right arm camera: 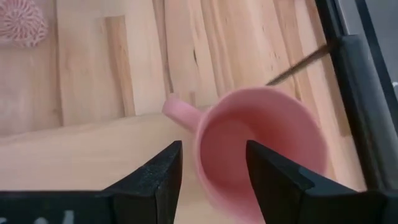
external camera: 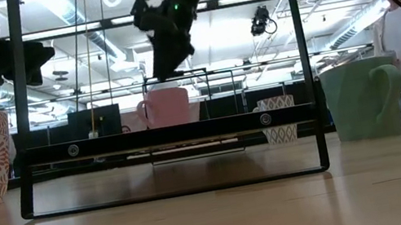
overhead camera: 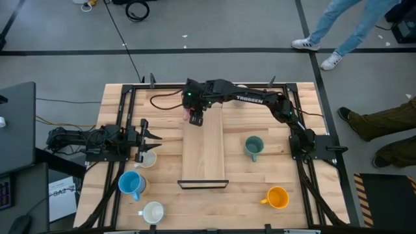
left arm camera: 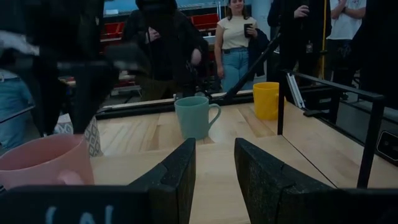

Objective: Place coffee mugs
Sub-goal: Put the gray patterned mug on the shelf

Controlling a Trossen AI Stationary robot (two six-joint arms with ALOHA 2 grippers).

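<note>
Front edge: a white mug (overhead camera: pixel 153 212), glazed and round, stands nearest the table's (overhead camera: pixel 240 195) near side, a blue mug (overhead camera: pixel 132 184) just behind it and an orange mug (overhead camera: pixel 277 197) well apart toward the right.
Board: a pale, smooth wooden plank (overhead camera: pixel 204 153) lies lengthwise down the middle of the slatted butcher-block table, a thin black metal frame (overhead camera: pixel 203 184) at its near end.
Left gripper (overhead camera: pixel 147 141): raised at the left side, its dark foam-faced fingers (left arm camera: pixel 180 177) spread apart and holding nothing, a patterned white mug (overhead camera: pixel 145 158) right under its tips.
Teal mug (overhead camera: pixel 253 147): upright on the bare table to the right of the plank, handle toward the front.
Right gripper (right arm camera: pixel 212 171): reaching across to the plank's far end, its two dark fingers parted on either side of the pink mug's (right arm camera: pixel 261 149) rim, one inside and one outside; whether they touch it cannot be told.
Pink mug: smooth, matte, upright on the far end of the plank.
Beyond: people (left arm camera: pixel 239 37) stand behind the table.
</note>
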